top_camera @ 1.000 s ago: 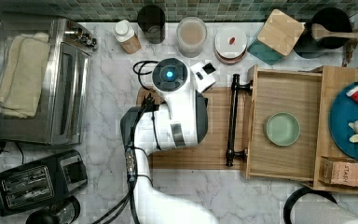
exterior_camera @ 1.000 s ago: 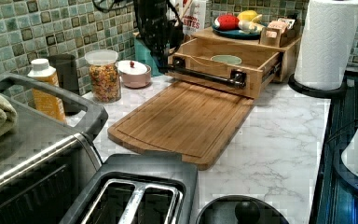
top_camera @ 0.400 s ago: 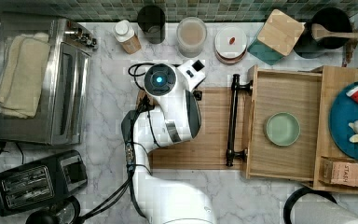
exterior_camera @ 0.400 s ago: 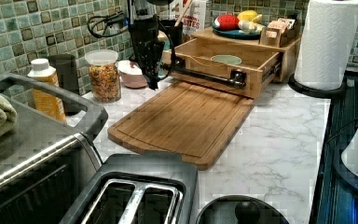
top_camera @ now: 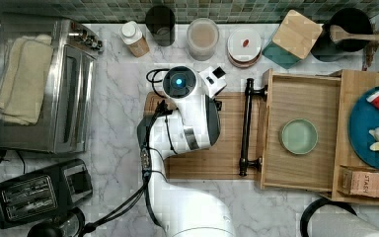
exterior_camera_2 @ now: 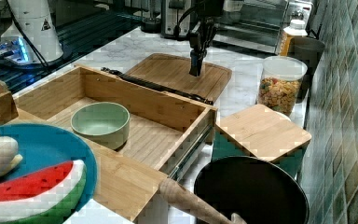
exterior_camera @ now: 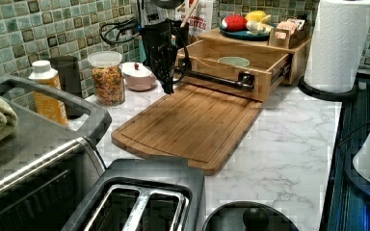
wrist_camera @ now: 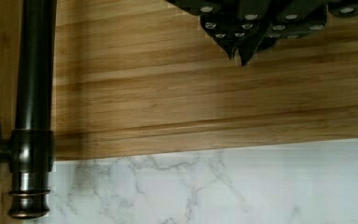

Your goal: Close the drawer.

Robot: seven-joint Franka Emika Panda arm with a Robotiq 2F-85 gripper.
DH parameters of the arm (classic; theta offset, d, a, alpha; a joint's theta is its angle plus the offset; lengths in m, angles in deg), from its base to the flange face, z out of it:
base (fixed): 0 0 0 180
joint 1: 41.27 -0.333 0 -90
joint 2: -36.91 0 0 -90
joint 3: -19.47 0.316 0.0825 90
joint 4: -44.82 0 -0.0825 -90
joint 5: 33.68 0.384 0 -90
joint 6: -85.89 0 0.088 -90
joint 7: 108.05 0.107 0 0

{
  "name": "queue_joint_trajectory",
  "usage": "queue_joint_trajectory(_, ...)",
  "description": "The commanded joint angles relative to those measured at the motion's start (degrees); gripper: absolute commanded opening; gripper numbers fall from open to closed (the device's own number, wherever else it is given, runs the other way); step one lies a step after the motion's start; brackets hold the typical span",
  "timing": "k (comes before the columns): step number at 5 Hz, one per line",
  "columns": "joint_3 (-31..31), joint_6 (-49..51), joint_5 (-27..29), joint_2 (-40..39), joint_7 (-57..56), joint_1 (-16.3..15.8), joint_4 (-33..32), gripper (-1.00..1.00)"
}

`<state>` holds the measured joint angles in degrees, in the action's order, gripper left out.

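The drawer (top_camera: pixel 296 168) stands pulled out, a light-wood box with a green bowl (top_camera: pixel 299 137) on its floor. Its long black bar handle (top_camera: pixel 246 128) faces the cutting board. In the left view the drawer front (exterior_camera: pixel 221 92) and handle (exterior_camera: pixel 212 79) lie just right of my gripper (exterior_camera: pixel 166 85). The gripper points straight down, shut and empty, over the board's far corner. The right view has my gripper (exterior_camera_2: pixel 196 70) hanging beyond the handle (exterior_camera_2: pixel 154 86) and drawer wall (exterior_camera_2: pixel 140 100). In the wrist view the gripper (wrist_camera: pixel 240 56) is closed to a point, a short gap from the handle (wrist_camera: pixel 35 70).
A brown cutting board (top_camera: pixel 227 158) lies under my arm (top_camera: pixel 192 123). Jars (top_camera: pixel 202 37), a lidded pink bowl (top_camera: pixel 244 45) and a teal box with a wood lid (top_camera: pixel 296 34) line the tiled wall. A toaster oven (top_camera: pixel 54 84), toaster (top_camera: pixel 39 190) and paper towel roll (exterior_camera: pixel 337 43) stand around.
My gripper has come down over the cutting board. The drawer has not moved.
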<state>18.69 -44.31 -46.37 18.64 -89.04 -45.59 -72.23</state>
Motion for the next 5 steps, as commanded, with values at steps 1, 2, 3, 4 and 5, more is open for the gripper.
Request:
queue_joint_trajectory(1,-5.6,-1.63,-0.63,5.89,-6.65,5.99,-3.98,-1.0)
queue_joint_trajectory(2,-7.64,-4.91,0.12,6.4,-10.46,7.93,-5.95,-1.0)
queue_joint_trajectory(3,-8.57,-5.12,2.7,5.58,-16.15,11.08,-5.44,-1.0)
queue_joint_trajectory(4,-9.17,-6.42,3.62,5.6,-20.29,13.64,-5.43,-1.0)
queue_joint_trajectory(5,-9.99,-6.39,2.41,5.85,-23.12,15.85,-4.59,-1.0)
